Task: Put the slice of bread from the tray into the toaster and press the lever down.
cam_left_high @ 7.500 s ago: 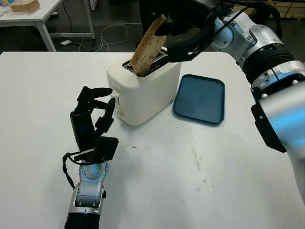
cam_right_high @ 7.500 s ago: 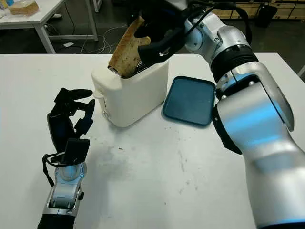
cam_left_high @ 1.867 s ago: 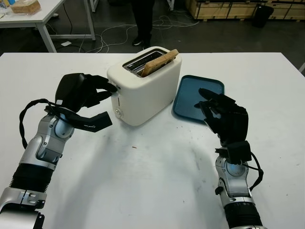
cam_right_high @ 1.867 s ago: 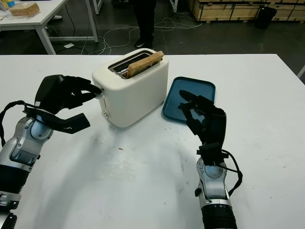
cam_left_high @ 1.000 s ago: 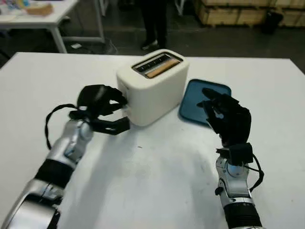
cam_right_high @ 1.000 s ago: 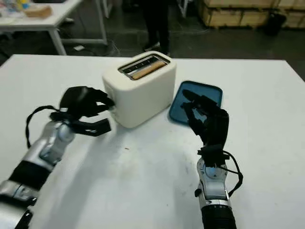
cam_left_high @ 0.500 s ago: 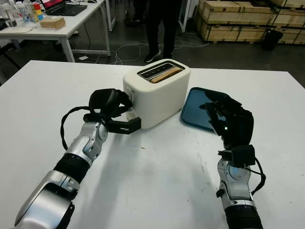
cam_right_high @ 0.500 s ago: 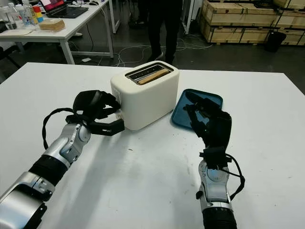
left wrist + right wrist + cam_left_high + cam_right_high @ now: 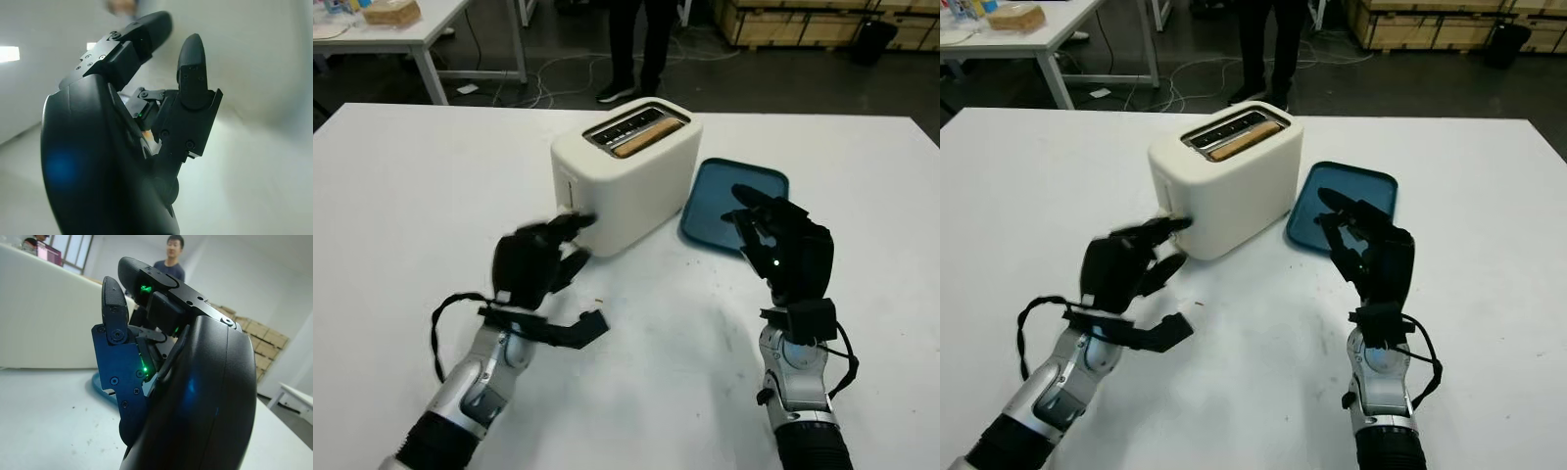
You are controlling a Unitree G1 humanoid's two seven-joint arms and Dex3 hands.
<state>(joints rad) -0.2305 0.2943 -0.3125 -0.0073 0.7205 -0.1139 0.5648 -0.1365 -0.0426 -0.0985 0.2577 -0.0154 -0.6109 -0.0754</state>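
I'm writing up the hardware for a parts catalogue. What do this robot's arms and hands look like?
Both arms are alike: a black left hand and black right hand with chunky hard-shell fingers fastened by visible screws. Each sits on a silver metal wrist with a round joint, then a ribbed black forearm section. A thin black cable loops out beside each wrist. A small green light glows on the right hand.

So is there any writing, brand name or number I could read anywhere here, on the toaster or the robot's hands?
None can be read.
Toaster: plain white, no visible brand or label.
Tray: plain blue, no markings.
Left robot hand and right robot hand, both open over the table: no lettering; the right one shows a small green light, not a sign.
Items on the far table: too small to read.
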